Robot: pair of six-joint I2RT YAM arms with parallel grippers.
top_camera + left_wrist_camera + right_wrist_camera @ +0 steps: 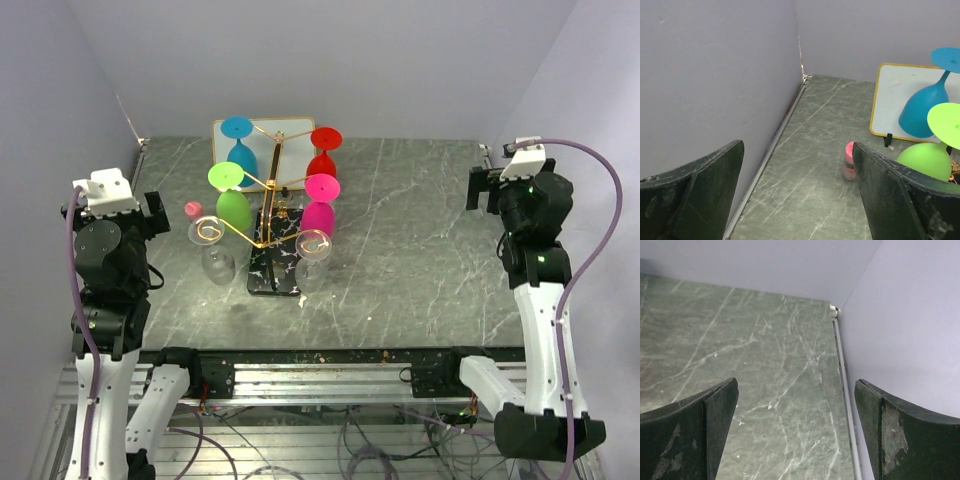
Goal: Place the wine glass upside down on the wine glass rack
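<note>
The wine glass rack [268, 205], a gold post with scrolled arms on a black veined base [274, 272], stands at the table's middle left. Several wine glasses hang upside down on it: blue [238, 143], red [324, 152], green [232, 198], magenta [319, 208], and two clear ones [213, 250] [311, 262]. My left gripper [152, 212] is open and empty left of the rack, and in the left wrist view [797, 150] its jaws stand wide apart over bare table. My right gripper [482, 187] is open and empty at the far right, as the right wrist view [796, 385] also shows.
A white gold-rimmed tray [290, 128] stands behind the rack, also in the left wrist view [895, 85]. A small pink object [193, 209] sits on the table left of the green glass, seen too by the left wrist [849, 160]. Purple walls close in left, back and right.
</note>
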